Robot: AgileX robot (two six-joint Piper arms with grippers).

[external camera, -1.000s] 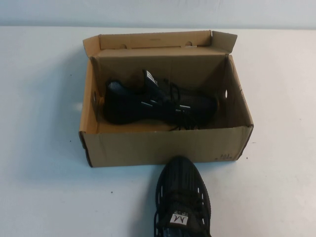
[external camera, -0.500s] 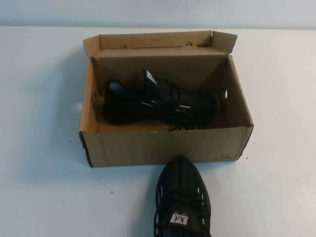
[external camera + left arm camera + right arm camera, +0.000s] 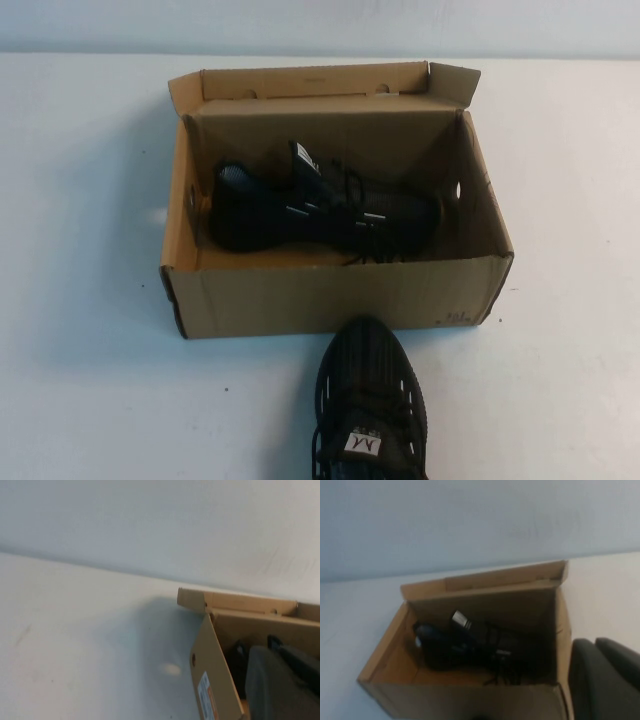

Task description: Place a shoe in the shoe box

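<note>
Shoe [image 3: 368, 405]: lies on the counter [image 3: 90, 380], outside the shoe box [image 3: 330, 296], at the near edge of the high view. Toe touches or nearly touches the box's near wall, right of that wall's middle; the heel is cut off by the frame.
Long axis: runs near-to-far, square to the box's near wall and across the box's length.
Second sneaker [image 3: 320, 212]: already inside the box, lying lengthwise toward the far wall; a strip of bare floor shows between it and the near wall.
Lid flap [image 3: 315, 80]: stands open behind the far wall; the top is unobstructed.
Left tool [image 3: 282, 682]: fingers together, empty, back on the robot's side near the box's left end.
Right tool [image 3: 605, 677]: fingers together, empty, back by the box's right near corner.
Nearer arm: judged the right, as the shoe sits right of centre.
Coming move: the shoe likely needs lifting over the near wall and turning lengthwise to fit the free strip.
Open room: bare counter on both sides of the shoe.
</note>
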